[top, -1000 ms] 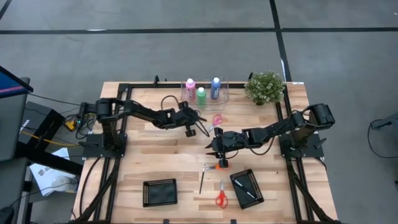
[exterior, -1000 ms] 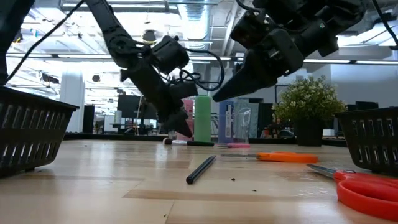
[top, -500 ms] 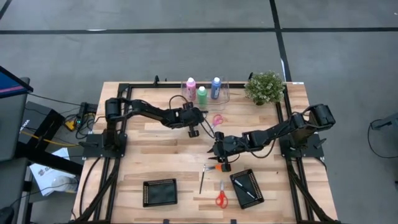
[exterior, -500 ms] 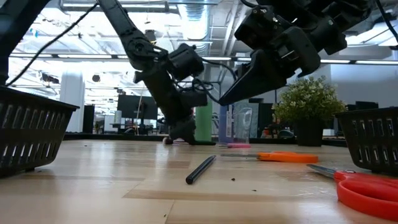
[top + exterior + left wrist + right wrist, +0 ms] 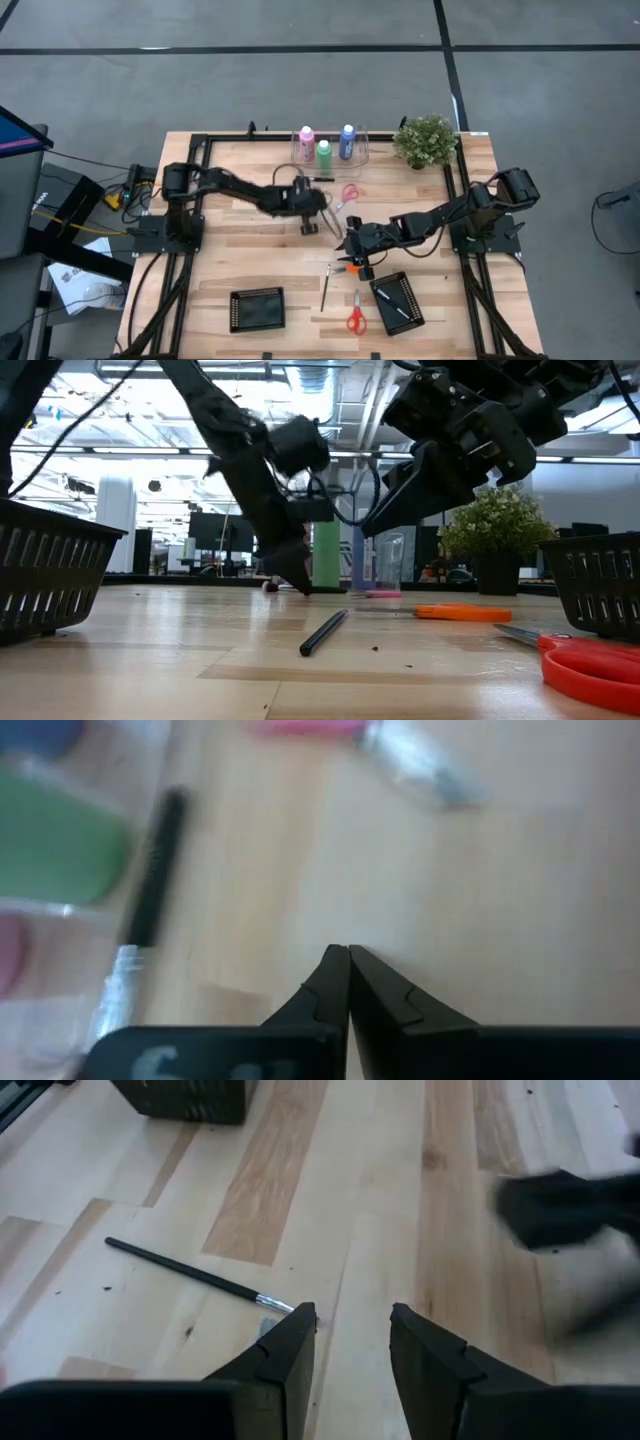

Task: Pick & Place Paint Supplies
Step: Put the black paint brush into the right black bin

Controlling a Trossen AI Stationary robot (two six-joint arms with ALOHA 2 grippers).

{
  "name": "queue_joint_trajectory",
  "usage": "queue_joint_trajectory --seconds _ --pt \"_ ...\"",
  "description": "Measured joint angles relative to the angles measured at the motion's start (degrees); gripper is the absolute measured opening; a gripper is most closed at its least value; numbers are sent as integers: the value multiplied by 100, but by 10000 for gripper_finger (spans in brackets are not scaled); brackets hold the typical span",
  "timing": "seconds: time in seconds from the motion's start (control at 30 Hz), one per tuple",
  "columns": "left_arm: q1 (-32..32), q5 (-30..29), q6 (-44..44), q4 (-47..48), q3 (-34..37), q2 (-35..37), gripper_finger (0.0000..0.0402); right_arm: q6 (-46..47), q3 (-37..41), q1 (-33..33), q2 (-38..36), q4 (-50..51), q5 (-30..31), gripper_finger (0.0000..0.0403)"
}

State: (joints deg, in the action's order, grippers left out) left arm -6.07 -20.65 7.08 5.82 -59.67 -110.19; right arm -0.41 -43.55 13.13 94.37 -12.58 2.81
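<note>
My right end effector (image 5: 350,1335) hangs released just short of the brush (image 5: 195,1275); descending off-line, I'd knock it away. Left end effector (image 5: 348,970) is clenched, empty.

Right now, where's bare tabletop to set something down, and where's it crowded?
Free: the wooden table's near-left stretch, bordered by the left black mesh basket and left arm. Also the back-left corner, left of the pink paint bottle.

Crowded: centre, around the left gripper, right gripper, pink scissors, orange scissors and loose dark-handled brush.
</note>
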Motion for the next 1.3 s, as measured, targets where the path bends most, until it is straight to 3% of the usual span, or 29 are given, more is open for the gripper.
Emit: queue_joint_trajectory --seconds 0.2,0.33,0.43,0.57,0.7,0.83,1.1,1.3 --pt "-131 8 -779 -787 1070 1442 0 -98 0 233 0 -122 -2 117" --pt "-664 165 -1720 -1252 1955 2278 0 -315 2 420 0 -632 17 117" --pt "-1072 561 -2262 -1889 2590 2529 0 -590 2 552 0 -1195 63 112" --pt "-1397 727 -2773 -2338 2891 2525 0 -866 2 657 0 -1593 274 97" --pt "-1551 312 -2882 -2435 2881 2242 0 -928 4 703 0 -1640 486 78" --pt "-1712 308 -2871 -2500 2684 1845 0 -931 4 708 0 -1646 501 66" --pt "-1825 737 -2849 -2506 2206 835 0 -861 4 714 0 -1557 520 62" --pt "-1726 1175 -2803 -2533 2104 728 0 -825 6 714 2 -1394 520 62"
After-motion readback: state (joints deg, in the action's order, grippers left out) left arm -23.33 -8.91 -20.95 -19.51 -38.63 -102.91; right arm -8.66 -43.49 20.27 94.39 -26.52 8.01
